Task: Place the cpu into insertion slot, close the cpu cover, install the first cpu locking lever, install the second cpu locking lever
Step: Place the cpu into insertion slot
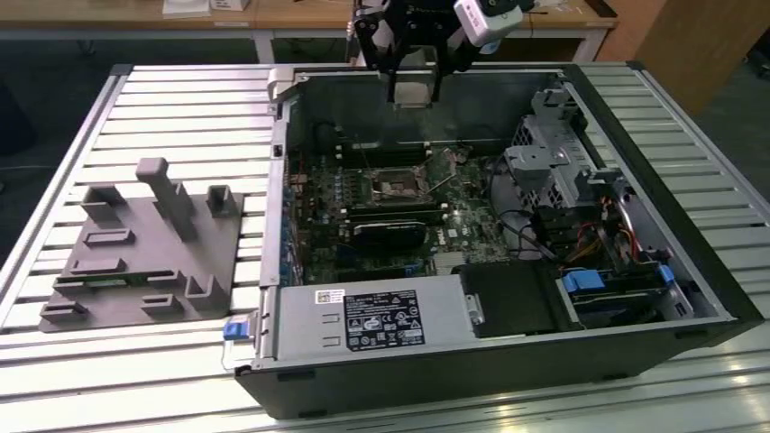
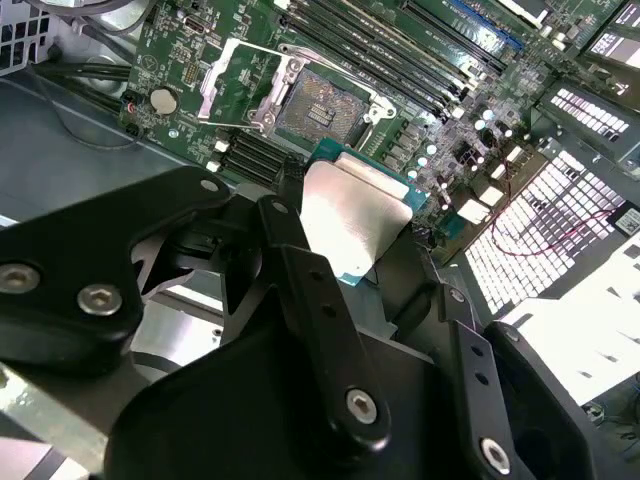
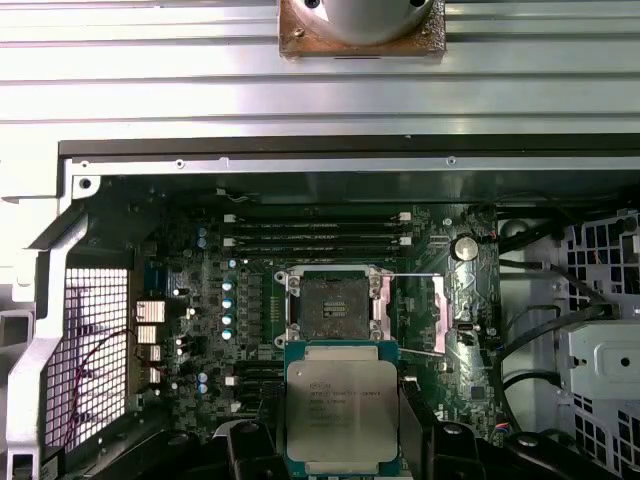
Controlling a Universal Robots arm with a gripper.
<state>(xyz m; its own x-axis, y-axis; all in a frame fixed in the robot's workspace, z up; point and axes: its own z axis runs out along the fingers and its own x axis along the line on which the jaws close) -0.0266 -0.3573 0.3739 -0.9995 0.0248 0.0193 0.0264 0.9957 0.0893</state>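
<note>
Checking the bench. What's there, biggest first? (A)

Slatted metal table [image 1: 180,99]. On it sits a computer case [image 1: 481,383], laid flat with the open side up. A grey plastic jig [image 1: 144,253] with posts and pockets sits on the exterior view's left, apart from the case. (B)

Inside the case? (A)

Green motherboard [image 1: 481,221] on the case floor. Power supply [image 1: 373,320] with a printed label runs along the near edge in the exterior view. Metal drive cage [image 1: 547,153] is on the exterior view's right. A long black card [image 1: 391,236] is plugged in between the power supply and the socket [image 1: 395,184]. Long memory slots [image 3: 318,235] lie between the socket and the case wall. (B)

Arm? (A)

Gripper [image 1: 413,97] hangs over the far part of the case in the exterior view, about level with the open top. Its black fingers [image 2: 290,270] are clamped on opposite edges of the cpu [image 1: 412,90]. The pale metal face of the cpu shows in both wrist views. (B)

So the cpu isn't seated? (A)

No. It's up in the air, clear of the motherboard. The socket is empty: dark centre exposed, silvery rim around it. The cpu cover [image 3: 443,312] is swung open and stands just beside the socket. A coin battery [image 3: 463,246] sits near the cover on the motherboard. (B)
</note>
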